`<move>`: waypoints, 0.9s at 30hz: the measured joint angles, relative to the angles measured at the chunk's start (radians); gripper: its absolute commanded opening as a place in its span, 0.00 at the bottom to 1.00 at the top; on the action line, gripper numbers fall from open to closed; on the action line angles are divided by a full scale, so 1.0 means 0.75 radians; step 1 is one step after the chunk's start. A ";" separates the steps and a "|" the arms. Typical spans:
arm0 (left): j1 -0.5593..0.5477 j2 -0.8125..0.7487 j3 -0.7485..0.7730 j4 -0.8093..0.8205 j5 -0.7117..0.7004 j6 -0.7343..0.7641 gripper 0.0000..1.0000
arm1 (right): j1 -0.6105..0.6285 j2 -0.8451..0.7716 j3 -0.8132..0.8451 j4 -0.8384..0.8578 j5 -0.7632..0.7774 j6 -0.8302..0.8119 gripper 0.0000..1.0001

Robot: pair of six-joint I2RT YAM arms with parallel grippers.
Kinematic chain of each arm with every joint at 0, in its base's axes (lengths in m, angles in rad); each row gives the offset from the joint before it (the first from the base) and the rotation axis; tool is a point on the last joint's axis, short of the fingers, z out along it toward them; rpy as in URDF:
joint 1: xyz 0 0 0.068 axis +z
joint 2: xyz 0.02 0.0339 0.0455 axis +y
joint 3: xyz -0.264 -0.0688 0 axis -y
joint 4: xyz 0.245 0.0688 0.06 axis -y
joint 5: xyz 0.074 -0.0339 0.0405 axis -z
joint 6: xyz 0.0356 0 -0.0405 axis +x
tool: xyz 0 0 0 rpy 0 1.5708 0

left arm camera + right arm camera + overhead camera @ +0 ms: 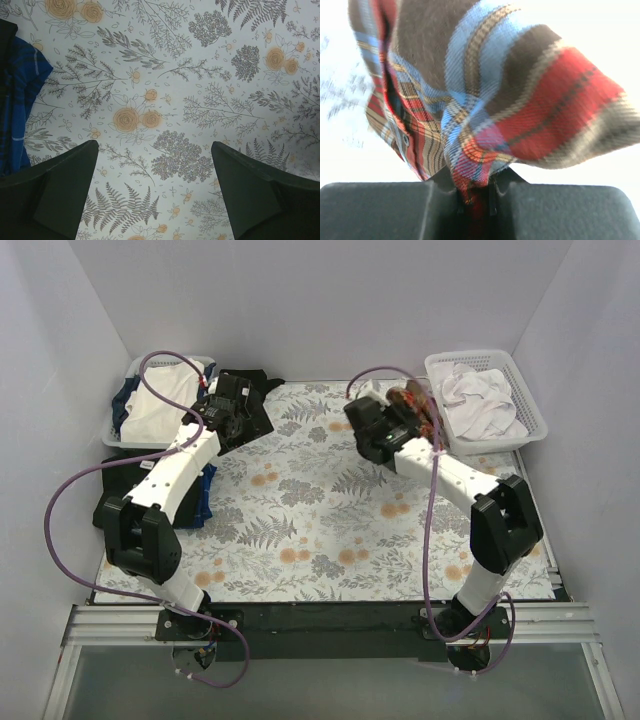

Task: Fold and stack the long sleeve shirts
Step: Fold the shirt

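I had the right gripper [475, 192] clamped on the red plaid shirt [520, 115], held just left of the white basket [531, 405]. The left gripper [154, 150] hung with jaws spread wide, far from that basket.

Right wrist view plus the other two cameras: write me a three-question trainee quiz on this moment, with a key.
1. True or false: the right claw is shut on the red tartan plaid cloth shirt.
2. The left claw is: A) open above the floral-print tablecloth; B) shut on nothing; C) shut on a sleeve.
3. Fill in: the white plastic basket at the table's far right holds crumpled cloth coloured ___.
Key: 1 true; 2 A; 3 white.
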 measured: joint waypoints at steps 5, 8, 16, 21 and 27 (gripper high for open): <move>0.035 -0.035 -0.028 0.005 0.016 0.004 0.98 | 0.229 0.112 -0.217 0.320 0.152 -0.326 0.01; 0.070 -0.072 -0.063 0.004 0.030 0.009 0.98 | 0.341 0.250 -0.241 0.392 0.213 -0.393 0.01; 0.167 -0.140 -0.111 0.005 0.061 0.029 0.98 | 0.622 0.616 0.158 -0.096 0.078 -0.019 0.99; 0.212 -0.141 -0.111 0.007 0.081 0.045 0.98 | 0.717 0.573 0.516 -0.423 -0.288 0.280 0.99; 0.229 -0.141 -0.113 0.032 0.125 0.058 0.98 | 0.729 0.405 0.544 -0.608 -0.583 0.447 0.99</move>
